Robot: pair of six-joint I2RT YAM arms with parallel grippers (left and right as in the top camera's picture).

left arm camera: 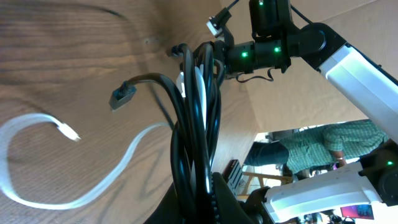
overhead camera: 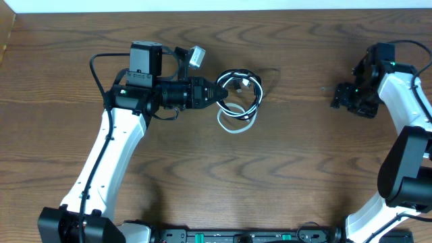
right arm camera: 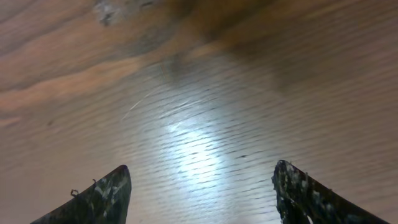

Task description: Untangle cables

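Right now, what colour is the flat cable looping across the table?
White. The cable shows best in the left wrist view.

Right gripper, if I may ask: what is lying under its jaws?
Only bare wooden table shows under the open right gripper; its fingertips hide small patches of wood.

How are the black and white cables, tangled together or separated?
Tangled. The black cable and white cable loops overlap in one bundle, pinched by the shut left tool.

black cable (overhead camera: 251,86), white cable (overhead camera: 236,126), brown wood-grain table (overhead camera: 304,155)
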